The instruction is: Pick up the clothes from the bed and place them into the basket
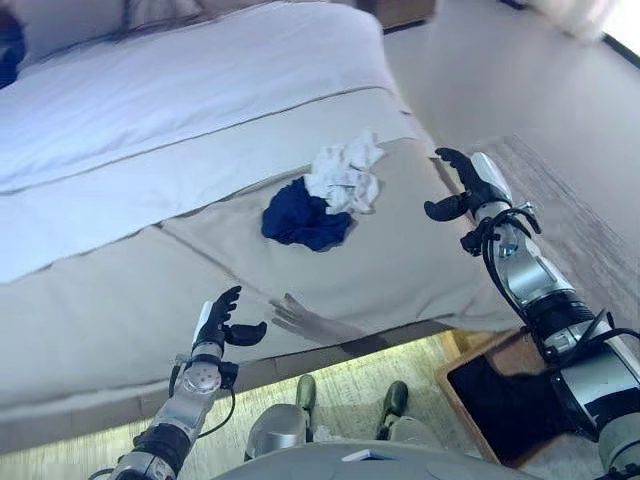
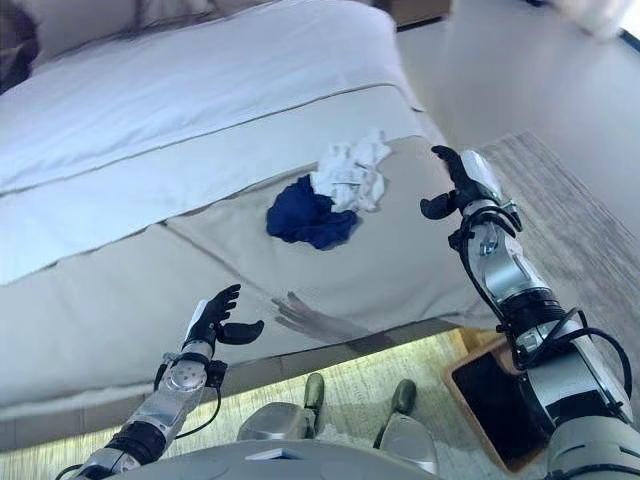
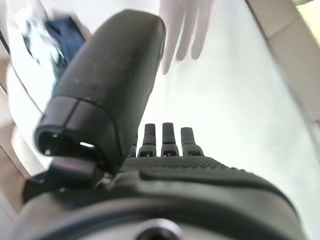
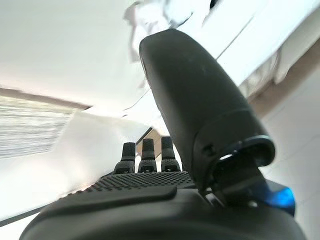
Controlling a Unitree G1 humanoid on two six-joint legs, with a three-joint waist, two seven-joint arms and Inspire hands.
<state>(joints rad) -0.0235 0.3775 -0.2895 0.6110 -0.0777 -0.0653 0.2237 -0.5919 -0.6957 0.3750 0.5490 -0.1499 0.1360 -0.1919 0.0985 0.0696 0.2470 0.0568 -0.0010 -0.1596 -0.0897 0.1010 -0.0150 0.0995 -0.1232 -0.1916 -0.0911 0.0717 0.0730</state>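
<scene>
A crumpled dark blue garment and a crumpled white garment lie touching each other on the beige bed cover near the bed's foot. My right hand is open and empty in the air to the right of the clothes, over the bed's corner. My left hand is open and empty above the bed's near edge, well short of the clothes. The blue garment also shows in the left wrist view, and the white one in the right wrist view. The wooden basket with a dark inside stands on the floor at lower right.
The bed has a white sheet further up. A striped rug lies on the floor to the right of the bed, past my right arm.
</scene>
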